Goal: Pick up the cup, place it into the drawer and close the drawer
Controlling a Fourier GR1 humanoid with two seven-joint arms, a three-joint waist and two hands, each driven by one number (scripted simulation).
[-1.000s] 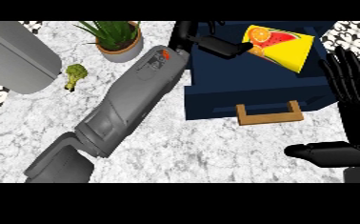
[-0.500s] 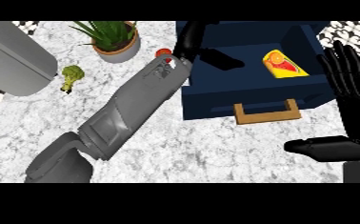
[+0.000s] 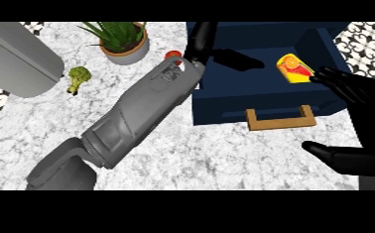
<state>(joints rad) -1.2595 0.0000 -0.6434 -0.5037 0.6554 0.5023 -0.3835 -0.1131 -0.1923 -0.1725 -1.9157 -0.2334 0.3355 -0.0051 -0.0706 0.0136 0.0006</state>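
Observation:
The cup point(image 3: 292, 68), yellow and red with an orange printed on it, lies on its side inside the open dark blue drawer point(image 3: 242, 103), near the drawer's right wall. The drawer's wooden handle point(image 3: 282, 119) points toward me. My left hand point(image 3: 209, 48) hangs over the drawer's left part with fingers spread and holds nothing; it is apart from the cup. At the view's right edge my right hand point(image 3: 350, 89) stands open, just right of the cup, with its thumb lower down beside the handle.
A potted plant point(image 3: 121, 41) stands at the back left and a broccoli floret point(image 3: 77, 76) lies beside a grey appliance point(image 3: 26, 58). A small red object point(image 3: 173, 54) sits by my left wrist, against the drawer's left side.
The cup has left my left hand and now lies in the drawer. My left hand has barely moved. The right hand's fingers have swung left toward the cup.

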